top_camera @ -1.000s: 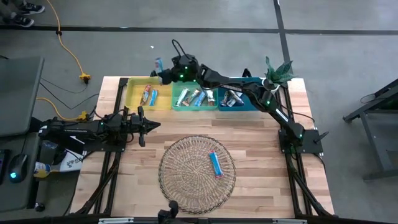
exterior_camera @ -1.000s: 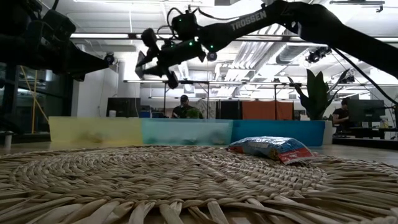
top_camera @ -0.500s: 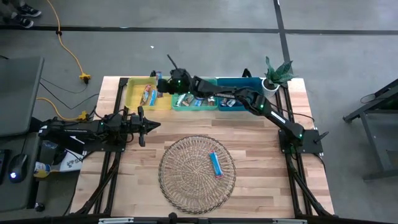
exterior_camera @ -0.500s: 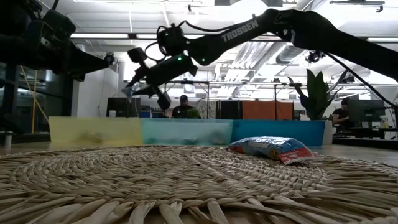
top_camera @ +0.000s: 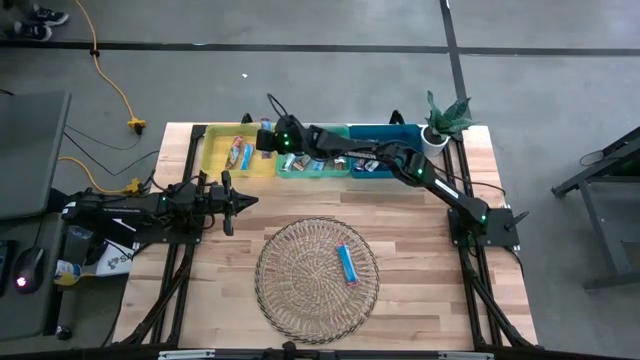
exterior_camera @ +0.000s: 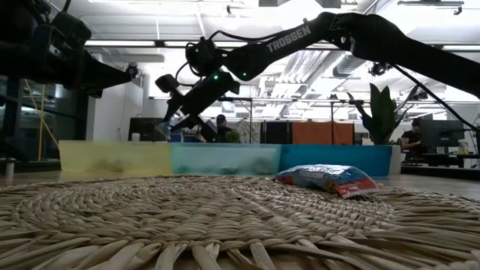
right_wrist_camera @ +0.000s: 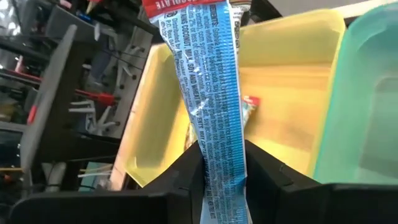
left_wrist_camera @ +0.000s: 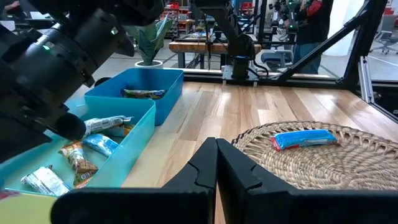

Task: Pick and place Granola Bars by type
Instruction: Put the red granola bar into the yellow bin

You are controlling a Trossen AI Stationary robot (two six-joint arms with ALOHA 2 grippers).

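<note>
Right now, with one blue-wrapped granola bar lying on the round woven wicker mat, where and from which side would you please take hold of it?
Probably across the middle of the blue-wrapped granola bar, coming straight down from above. It lies flat and alone on the round woven wicker mat, long axis running roughly toward the bins, so fingers should close on its two long edges. The left hand, shut and idle beside the mat, sits nearest; the right hand holds another bar.

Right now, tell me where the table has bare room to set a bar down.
Bare wood lies right of the round woven wicker mat, toward the right arm's base, and between the mat and the row of bins. Crowded: the teal middle bin, and the yellow bin, where the right gripper holds a blue wrapped granola bar. The left gripper idles left of the mat.
</note>
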